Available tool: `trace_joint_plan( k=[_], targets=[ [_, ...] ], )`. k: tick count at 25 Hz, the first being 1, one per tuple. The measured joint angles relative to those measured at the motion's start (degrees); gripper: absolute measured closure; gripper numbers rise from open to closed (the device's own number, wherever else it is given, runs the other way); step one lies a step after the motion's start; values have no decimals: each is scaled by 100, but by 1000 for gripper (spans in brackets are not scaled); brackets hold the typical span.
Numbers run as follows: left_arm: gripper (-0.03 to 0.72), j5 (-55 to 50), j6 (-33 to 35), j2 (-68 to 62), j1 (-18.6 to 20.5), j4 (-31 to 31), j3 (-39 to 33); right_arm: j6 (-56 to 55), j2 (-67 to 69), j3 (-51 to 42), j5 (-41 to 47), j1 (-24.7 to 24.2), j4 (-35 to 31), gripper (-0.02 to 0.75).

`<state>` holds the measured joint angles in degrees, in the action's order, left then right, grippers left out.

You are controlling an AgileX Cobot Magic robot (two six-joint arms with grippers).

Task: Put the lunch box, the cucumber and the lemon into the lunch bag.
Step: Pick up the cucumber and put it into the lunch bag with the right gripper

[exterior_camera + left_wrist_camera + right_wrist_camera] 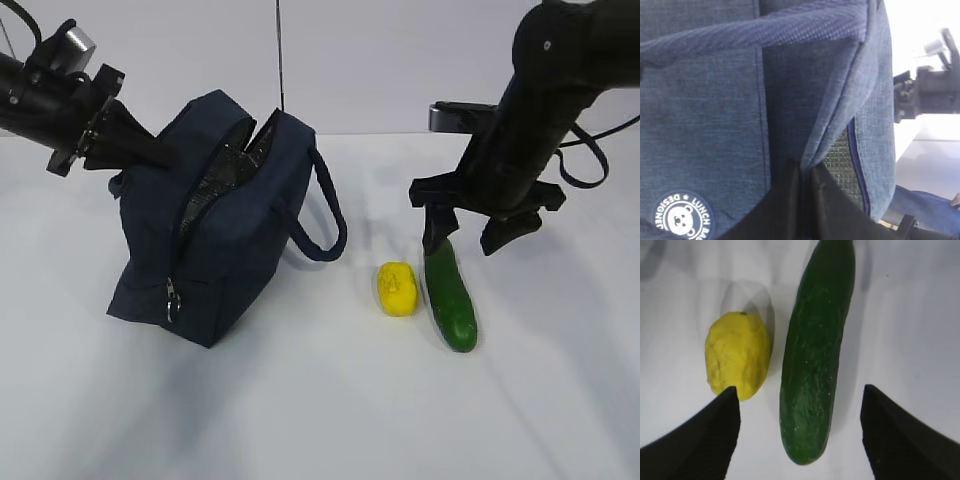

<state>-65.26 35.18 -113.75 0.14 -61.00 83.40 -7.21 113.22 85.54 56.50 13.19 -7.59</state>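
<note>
The navy lunch bag [220, 230] stands at left, tilted, with its top zipper open and silver lining showing. My left gripper [150, 150] is shut on the fabric edge of the bag's opening; in the left wrist view [805, 172] its jaws pinch that edge of the bag [700, 100]. The cucumber [452, 295] and the lemon [398, 288] lie side by side on the table at right. My right gripper [468, 238] is open just above the cucumber's far end. In the right wrist view [800, 390] its jaws straddle the cucumber [815, 365], with the lemon [737, 355] by one fingertip. The lunch box is not in view.
The white table [300, 400] carries everything. The bag's loop handle [325, 215] sticks out toward the lemon, and its zip pull [172, 298] hangs at the front corner. A thin dark rod [279, 50] stands behind the bag.
</note>
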Motion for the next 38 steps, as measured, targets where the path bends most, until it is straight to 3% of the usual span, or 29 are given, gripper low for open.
trace_joint_plan(
  k=[31,38],
  targets=[
    [697,-58,0,0,0,108,0,-257,1203,423,135,0,93,179],
    [697,-60,0,0,0,118,0,-269,1224,430,145,0,93,297]
  ],
)
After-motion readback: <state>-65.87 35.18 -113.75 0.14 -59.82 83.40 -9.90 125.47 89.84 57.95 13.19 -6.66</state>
